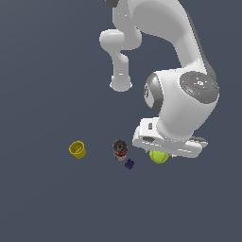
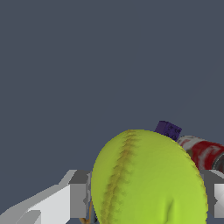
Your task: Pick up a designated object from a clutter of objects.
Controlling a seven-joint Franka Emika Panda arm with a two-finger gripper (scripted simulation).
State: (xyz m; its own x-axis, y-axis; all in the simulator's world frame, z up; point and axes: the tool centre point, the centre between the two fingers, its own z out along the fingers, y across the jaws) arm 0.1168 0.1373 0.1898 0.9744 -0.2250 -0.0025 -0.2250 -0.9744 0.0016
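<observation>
Gripper (image 2: pixel 146 199) straddles the ball (image 2: pixel 148 179), fingers (image 2: pixel 78 194) flanking both sides; contact unclear, can't tell if it's clamped. Ball sits under the hand, just beside cube (image 1: pixel 129 164) and can (image 1: pixel 120 149). Probably light, round, slightly springy; squeeze across the widest middle.

Background is just a flat dark slate-blue floor (image 1: pixel 42 203) filling everything; even, soft light; same plain surface in both views

Lower middle of the exterior frame: cup (image 1: pixel 77 149) leftmost; can (image 1: pixel 120 149) to its right; cube (image 1: pixel 129 164) just below-right of can; ball (image 1: pixel 159 156) rightmost, under the pincer (image 1: pixel 163 152); all but the ball on tabletop (image 1: pixel 47 198).
</observation>
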